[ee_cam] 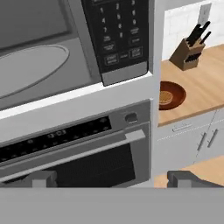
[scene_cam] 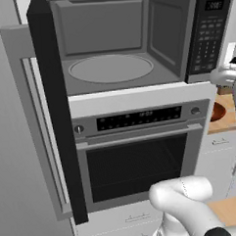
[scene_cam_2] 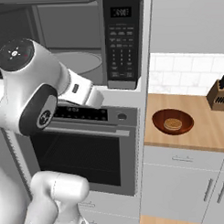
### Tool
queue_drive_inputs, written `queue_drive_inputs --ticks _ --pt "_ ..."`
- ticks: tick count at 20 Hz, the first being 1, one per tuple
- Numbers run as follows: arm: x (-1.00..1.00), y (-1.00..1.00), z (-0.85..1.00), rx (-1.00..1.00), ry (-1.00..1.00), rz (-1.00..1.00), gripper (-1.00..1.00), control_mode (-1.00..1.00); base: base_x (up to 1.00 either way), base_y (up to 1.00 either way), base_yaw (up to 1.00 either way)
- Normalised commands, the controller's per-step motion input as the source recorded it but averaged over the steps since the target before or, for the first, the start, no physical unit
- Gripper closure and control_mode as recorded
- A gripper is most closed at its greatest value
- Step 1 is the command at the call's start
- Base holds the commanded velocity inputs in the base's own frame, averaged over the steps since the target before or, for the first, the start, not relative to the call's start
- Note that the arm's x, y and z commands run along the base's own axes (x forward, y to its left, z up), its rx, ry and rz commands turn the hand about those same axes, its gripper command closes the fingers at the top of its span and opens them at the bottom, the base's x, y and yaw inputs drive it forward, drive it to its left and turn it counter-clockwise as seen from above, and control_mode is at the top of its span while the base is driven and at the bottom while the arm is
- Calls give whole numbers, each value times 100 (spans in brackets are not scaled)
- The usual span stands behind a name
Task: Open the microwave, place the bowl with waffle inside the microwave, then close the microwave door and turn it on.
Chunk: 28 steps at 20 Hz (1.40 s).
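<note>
kitchen cabinetry frames the scene, with the microwave (scene_cam: 121,46) built in above an oven (scene_cam: 139,153) and the microwave door (scene_cam: 53,108) swung fully out to the left, so the turntable (scene_cam: 111,69) is exposed. the bowl (scene_cam_2: 172,121), with the waffle (scene_cam_2: 173,124) in it, is seen on the wooden counter (scene_cam_2: 201,129), to the right of the appliance column. the gripper (ee_cam: 111,179) is held wide apart and empty, facing the oven front; in the hand view the bowl lies up and to its right, well apart, so a swing rightward is judged necessary.
</note>
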Motion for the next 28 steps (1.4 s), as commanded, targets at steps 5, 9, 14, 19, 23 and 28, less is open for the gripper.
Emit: queue_drive_inputs --ticks 5,9,14,19,23,28 --pt "14 -98 -91 27 3 -4 -100 -100 0 0 0" --pt "46 -95 -63 34 4 -11 -100 -100 0 0 0" --pt "54 -75 -54 24 6 -12 -100 -100 0 0 0" --pt "62 -71 -50 21 11 -11 -100 -100 0 0 0" --pt "55 -71 -51 14 12 -2 -100 -100 0 0 0" --pt "54 -74 -33 14 8 0 -100 -100 0 0 0"
